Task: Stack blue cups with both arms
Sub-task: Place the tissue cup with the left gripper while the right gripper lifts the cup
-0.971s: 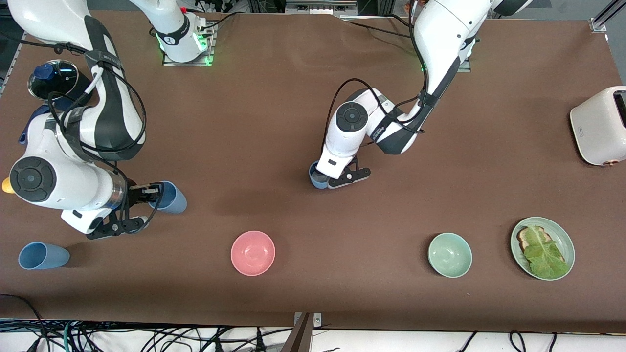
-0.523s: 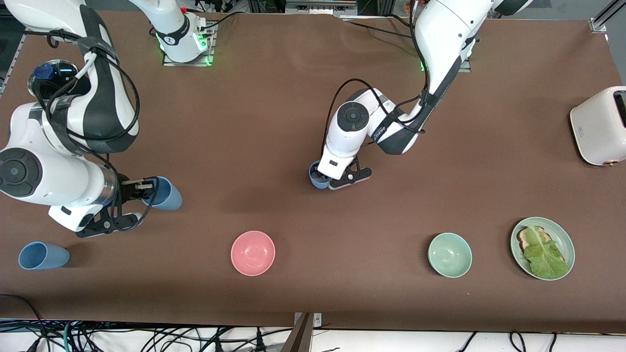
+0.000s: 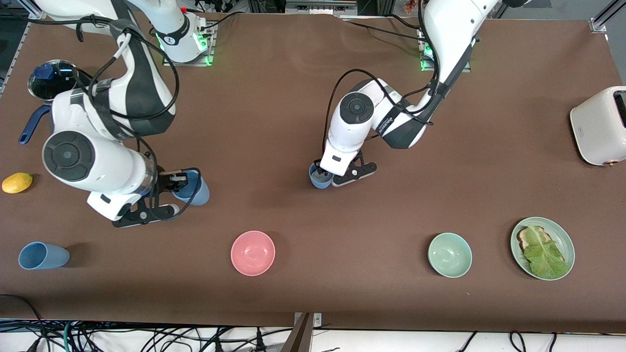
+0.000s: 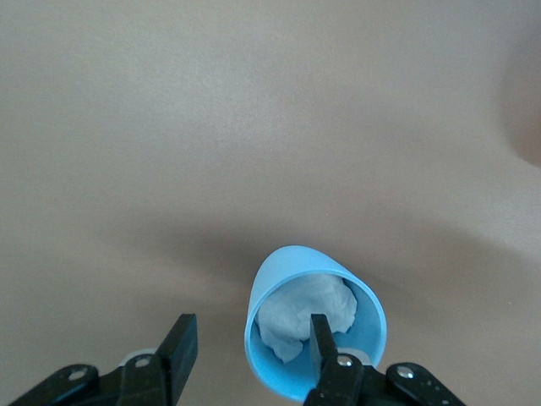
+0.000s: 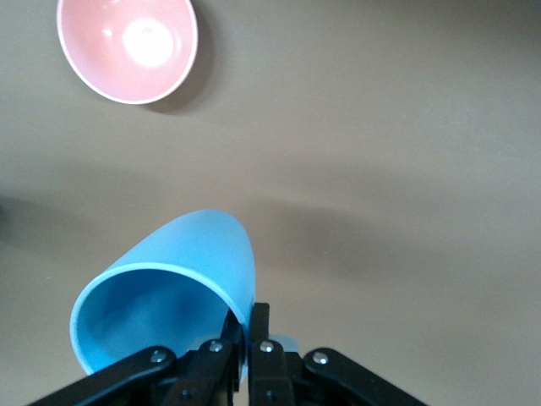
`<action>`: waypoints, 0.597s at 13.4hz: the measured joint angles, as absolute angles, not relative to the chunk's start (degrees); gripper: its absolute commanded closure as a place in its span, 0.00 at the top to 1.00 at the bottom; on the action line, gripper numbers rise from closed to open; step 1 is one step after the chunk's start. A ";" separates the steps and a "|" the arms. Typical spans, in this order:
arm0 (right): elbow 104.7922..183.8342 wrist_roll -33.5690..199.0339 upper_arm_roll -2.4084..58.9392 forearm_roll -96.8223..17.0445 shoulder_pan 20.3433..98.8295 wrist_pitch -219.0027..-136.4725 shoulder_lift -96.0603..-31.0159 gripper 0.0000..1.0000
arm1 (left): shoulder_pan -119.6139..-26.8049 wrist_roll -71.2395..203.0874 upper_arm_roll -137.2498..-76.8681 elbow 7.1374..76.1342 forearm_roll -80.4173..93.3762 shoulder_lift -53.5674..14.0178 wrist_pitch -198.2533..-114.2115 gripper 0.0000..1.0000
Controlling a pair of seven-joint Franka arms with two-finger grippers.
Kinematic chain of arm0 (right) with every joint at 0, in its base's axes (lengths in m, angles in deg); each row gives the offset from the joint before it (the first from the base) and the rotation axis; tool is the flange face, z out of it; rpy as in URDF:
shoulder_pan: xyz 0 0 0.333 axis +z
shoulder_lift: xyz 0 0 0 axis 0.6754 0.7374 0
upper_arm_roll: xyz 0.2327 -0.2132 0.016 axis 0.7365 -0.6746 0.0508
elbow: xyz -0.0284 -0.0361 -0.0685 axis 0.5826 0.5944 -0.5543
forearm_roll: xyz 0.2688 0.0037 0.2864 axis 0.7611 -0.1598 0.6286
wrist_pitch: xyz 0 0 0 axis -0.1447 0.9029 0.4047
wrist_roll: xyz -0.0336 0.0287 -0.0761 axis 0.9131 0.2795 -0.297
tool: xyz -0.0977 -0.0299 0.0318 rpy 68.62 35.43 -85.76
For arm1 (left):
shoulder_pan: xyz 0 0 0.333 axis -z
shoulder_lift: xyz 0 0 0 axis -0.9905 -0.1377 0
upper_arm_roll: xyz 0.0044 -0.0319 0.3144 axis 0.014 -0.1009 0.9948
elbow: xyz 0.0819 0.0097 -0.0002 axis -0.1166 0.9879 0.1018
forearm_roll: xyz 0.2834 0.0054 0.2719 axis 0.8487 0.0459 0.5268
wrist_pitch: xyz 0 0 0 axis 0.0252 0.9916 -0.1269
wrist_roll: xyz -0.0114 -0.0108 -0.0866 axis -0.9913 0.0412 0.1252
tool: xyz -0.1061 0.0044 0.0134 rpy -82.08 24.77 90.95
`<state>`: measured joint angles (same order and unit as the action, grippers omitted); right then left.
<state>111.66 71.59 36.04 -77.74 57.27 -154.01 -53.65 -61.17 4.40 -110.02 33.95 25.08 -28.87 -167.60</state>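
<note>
While right tool point(image 3: 172, 182) pinches rim of tilted light-blue plastic cup point(image 3: 193, 189) mid-left of frame, left tool point(image 3: 326, 179) spread astride rim of upright light-blue plastic cup point(image 3: 319, 179) at centre on brown worktop point(image 3: 274, 107).

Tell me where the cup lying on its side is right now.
In the front view, the cup lying on its side rests at the right arm's end of the table, nearer the camera than the lemon.

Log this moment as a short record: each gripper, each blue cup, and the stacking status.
left gripper: open, one finger inside the upright cup at mid-table, which stands on the table
right gripper: shut on the rim of a tilted cup, up in the air
third cup: on its side near the front camera, at the right arm's end
stacking: no cups nested yet
</note>
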 measured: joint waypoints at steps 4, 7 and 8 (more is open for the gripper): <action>111.63 65.92 36.16 -76.38 59.86 -154.00 -53.65 0.00 | -65.63 4.28 -113.64 33.47 25.08 -25.41 -161.78 0.63; 111.56 60.82 36.29 -76.28 62.78 -154.04 -53.73 0.00 | -72.51 6.58 -117.97 32.08 25.08 -22.26 -155.10 0.63; 111.50 58.90 36.34 -76.26 64.00 -154.16 -53.77 0.00 | -74.62 8.53 -118.95 31.03 25.08 -21.37 -152.28 0.63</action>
<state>111.50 58.90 36.34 -76.26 64.00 -154.16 -53.77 -74.62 8.53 -118.95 31.03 25.08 -21.37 -152.28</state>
